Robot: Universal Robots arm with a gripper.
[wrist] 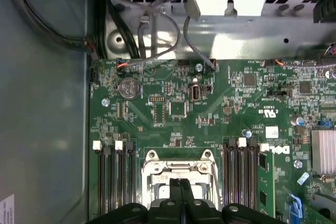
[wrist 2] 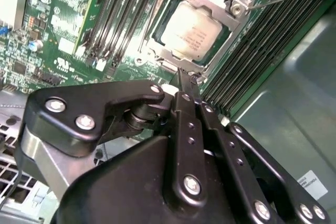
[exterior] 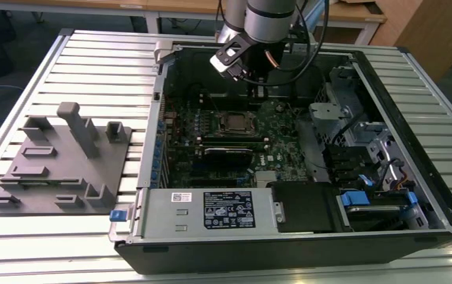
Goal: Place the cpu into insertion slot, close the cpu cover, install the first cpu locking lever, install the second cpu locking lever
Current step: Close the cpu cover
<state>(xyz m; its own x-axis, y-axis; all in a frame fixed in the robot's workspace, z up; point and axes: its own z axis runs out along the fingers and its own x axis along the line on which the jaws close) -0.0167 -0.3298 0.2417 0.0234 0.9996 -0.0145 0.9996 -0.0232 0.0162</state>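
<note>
My claw [wrist 2: 185, 80] was pinched shut on nothing, near the cpu [wrist 2: 195, 29]. The open PC case [exterior: 289, 253] sat on the slatted white surface [exterior: 91, 65], with wooden desks [exterior: 360, 15] along the exterior view's top.

In the first wrist view my gripper [wrist: 181, 183] hides the near part of the cpu cover [wrist: 178, 164], and the picture's edge cuts it off there. In the exterior view my arm [exterior: 270, 18] is cut off up top, and the levers are too small to tell.
</note>
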